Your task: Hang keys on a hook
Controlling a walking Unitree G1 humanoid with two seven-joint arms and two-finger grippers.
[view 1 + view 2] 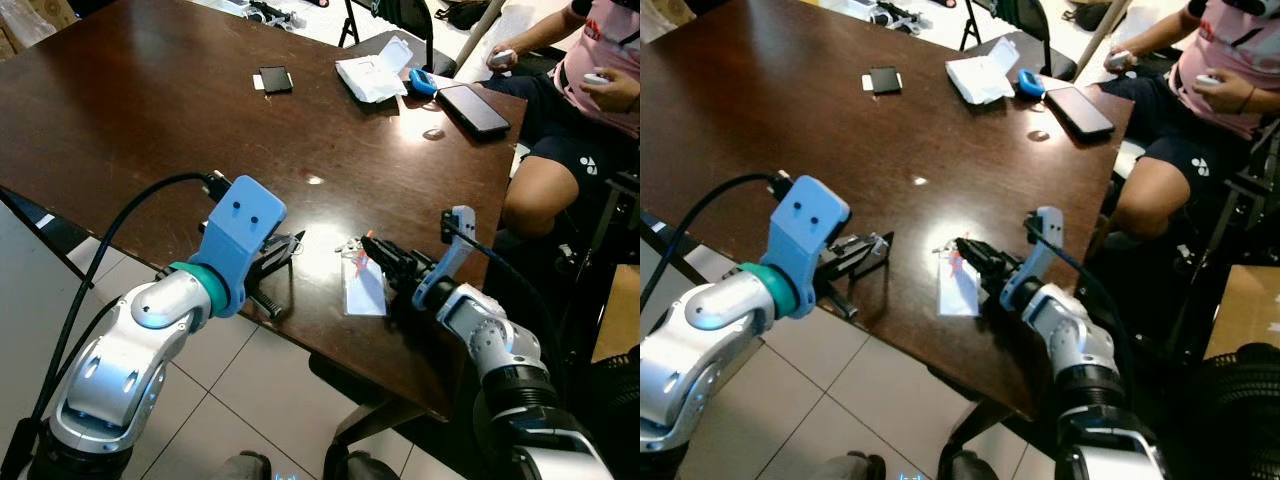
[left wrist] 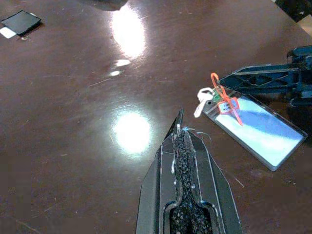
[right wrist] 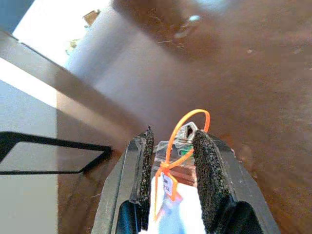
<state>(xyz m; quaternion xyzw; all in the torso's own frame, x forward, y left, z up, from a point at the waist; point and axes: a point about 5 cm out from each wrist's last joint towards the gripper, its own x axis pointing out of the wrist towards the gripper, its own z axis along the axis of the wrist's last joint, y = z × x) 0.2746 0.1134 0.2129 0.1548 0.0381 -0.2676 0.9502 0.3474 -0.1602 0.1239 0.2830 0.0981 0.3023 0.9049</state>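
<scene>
A small bunch of keys (image 2: 202,101) with an orange loop (image 2: 220,92) and a clear card tag (image 2: 260,132) lies on the dark brown table (image 1: 150,110) near its front edge. My right gripper (image 3: 170,137) is low over the tag, open, its fingers (image 1: 392,264) either side of the orange loop, with the silver key just past the tips. My left gripper (image 1: 290,243) is held above the table's front edge a short way left of the keys. It is shut on a thin wire hook, its tip (image 2: 179,124) pointing toward them.
At the table's far side lie a black phone (image 1: 472,108), a small black device (image 1: 275,79), white packaging (image 1: 372,75) and a blue object (image 1: 421,82). A person (image 1: 590,90) sits at the far right corner. Tiled floor shows below the front edge.
</scene>
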